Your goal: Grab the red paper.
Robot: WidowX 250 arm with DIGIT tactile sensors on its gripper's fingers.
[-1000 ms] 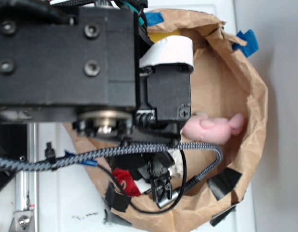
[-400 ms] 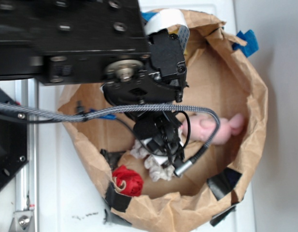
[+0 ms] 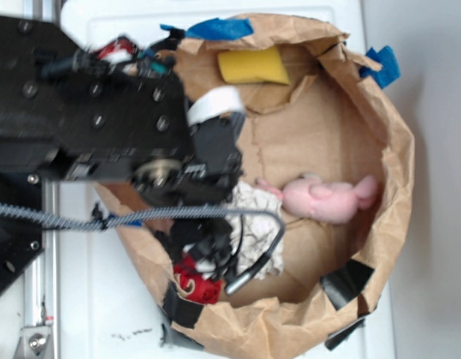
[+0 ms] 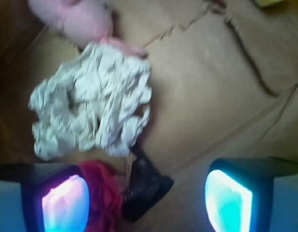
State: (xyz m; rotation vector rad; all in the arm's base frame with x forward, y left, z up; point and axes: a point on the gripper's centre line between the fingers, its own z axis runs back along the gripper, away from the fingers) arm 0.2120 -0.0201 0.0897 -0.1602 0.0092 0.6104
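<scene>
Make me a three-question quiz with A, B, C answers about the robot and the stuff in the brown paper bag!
1. Where does the small bright red paper wad lie in the wrist view?
A. Beside the left-hand glowing finger
B. On top of the pink plush toy
C. Outside the bag

2. What colour is the flat sponge-like block at the bag's far end?
A. Green
B. Yellow
C. Purple

3. How are the jaws of the gripper?
A. Shut on the large off-white crumpled paper wad
B. Shut on the toy
C. Open

Answers: 1 A, red shows right against that finger, at the frame's bottom. 2 B, it is plainly yellow against the brown paper bag. 3 C, a wide gap of bag floor shows between the fingers.
</scene>
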